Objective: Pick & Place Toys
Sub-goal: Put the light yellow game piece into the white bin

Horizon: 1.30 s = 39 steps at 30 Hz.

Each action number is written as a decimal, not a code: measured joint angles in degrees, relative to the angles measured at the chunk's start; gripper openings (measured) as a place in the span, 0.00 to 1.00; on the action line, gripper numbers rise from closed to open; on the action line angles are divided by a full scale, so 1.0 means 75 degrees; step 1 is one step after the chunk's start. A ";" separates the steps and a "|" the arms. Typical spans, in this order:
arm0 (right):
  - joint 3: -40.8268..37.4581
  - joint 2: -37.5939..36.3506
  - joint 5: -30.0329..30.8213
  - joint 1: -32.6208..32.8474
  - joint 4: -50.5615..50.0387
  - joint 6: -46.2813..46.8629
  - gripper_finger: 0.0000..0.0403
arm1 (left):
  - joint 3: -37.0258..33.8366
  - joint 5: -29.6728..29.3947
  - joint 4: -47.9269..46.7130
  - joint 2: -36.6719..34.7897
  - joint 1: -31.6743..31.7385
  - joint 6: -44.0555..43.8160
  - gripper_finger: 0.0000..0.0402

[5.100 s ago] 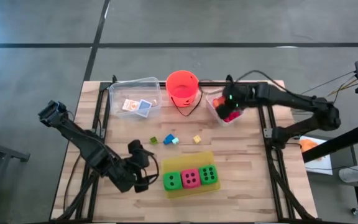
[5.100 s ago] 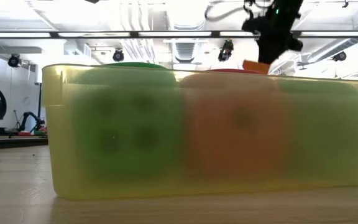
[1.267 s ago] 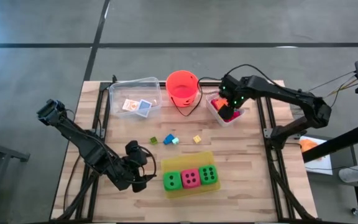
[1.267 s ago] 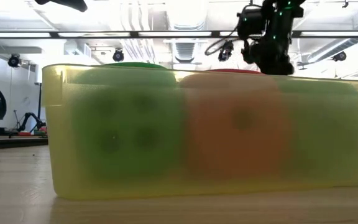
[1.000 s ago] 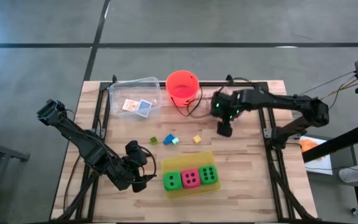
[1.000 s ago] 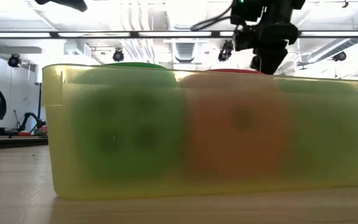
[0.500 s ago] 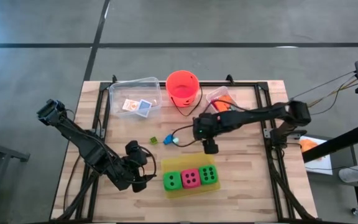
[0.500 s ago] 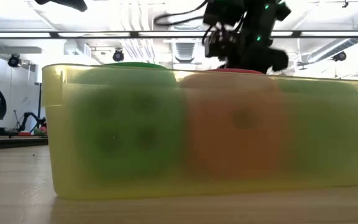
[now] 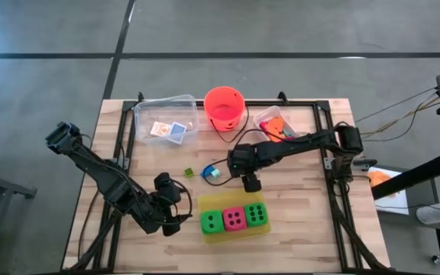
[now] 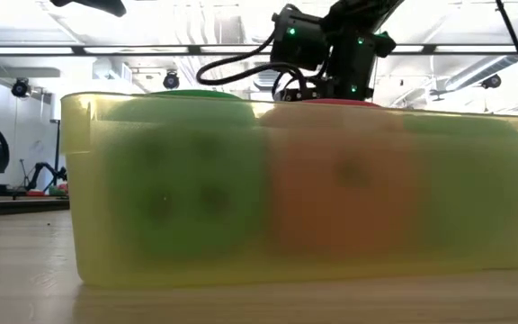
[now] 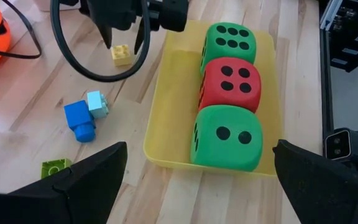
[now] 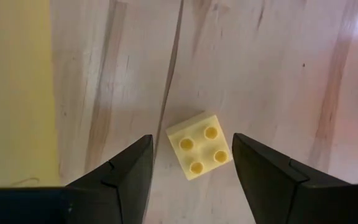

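Two green foam dice (image 9: 211, 222) (image 9: 255, 215) and a pink one (image 9: 234, 218) sit in a row in the flat yellow tray (image 9: 231, 200). A small yellow brick (image 12: 199, 144) lies studs up on the wood just beyond the tray's far edge. My right gripper (image 9: 247, 177) points down over it, open, one finger on either side with a gap to each. It hides the brick in the high view. Two blue bricks (image 9: 208, 172) and a green brick (image 9: 189, 173) lie to the left. My left gripper (image 9: 180, 216) waits open by the tray's left end.
The orange-red bucket (image 9: 224, 107) stands at the far middle. Left of it is a clear box (image 9: 166, 122) with two cards, right of it a small clear container (image 9: 273, 126) with toys. A black cable (image 11: 73, 59) loops over the wood near the yellow brick.
My right gripper has left the small clear container at the far right. It has swung toward the table's left and near edge, come down and turned a lot, and now stands over the yellow brick. The toys in the small clear container have moved.
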 joint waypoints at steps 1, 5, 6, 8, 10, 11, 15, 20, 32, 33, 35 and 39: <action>0.0018 0.0032 0.0000 0.0000 0.0011 -0.0041 0.53 | 0.0000 0.0000 -0.0003 0.0000 0.0000 -0.0001 0.98; 0.0020 0.0092 0.0003 0.0000 0.0057 -0.0166 0.53 | -0.0120 0.0003 0.0000 -0.0003 0.0000 -0.0001 0.98; 0.0020 0.0092 0.0000 0.0000 0.0087 -0.0210 0.53 | -0.0159 0.0003 0.0002 -0.0003 0.0000 0.0001 0.98; 0.0006 0.0092 0.0000 0.0000 0.0083 -0.0276 0.53 | -0.0220 0.0000 0.0003 -0.0003 0.0000 -0.0001 0.98; -0.0022 0.0092 0.0000 0.0000 0.0085 -0.0367 0.53 | -0.0239 0.0003 0.0001 -0.0003 0.0010 -0.0001 0.98; -0.0035 0.0092 -0.0003 0.0000 0.0072 -0.0380 0.53 | -0.0239 0.0001 0.0023 -0.0003 0.0012 -0.0001 0.98; -0.0058 0.0092 -0.0207 -0.0012 0.0061 -0.0307 0.53 | -0.0239 0.0003 0.0064 -0.0009 0.0018 0.0001 0.98; -0.0067 0.0095 -0.0201 -0.0047 0.0070 -0.0170 0.53 | -0.0239 0.0000 0.0064 -0.0009 0.0020 0.0004 0.98; -0.0076 0.0095 -0.0807 -0.0466 0.0082 -0.0196 0.53 | -0.0236 0.0000 0.0064 -0.0035 0.0238 0.0114 0.98; -0.0076 0.0095 -0.0805 -0.0472 0.0090 -0.0205 0.53 | -0.0236 0.0000 0.0066 -0.0035 0.0252 0.0162 0.98; -0.0076 0.0095 -0.0813 -0.0487 0.0100 -0.0208 0.53 | -0.0236 0.0000 0.0064 -0.0036 0.0280 0.0262 0.98; -0.0076 0.0219 -0.0846 -0.0487 0.0134 -0.0283 0.53 | -0.0236 0.0000 0.0061 -0.0044 0.0326 0.0293 0.98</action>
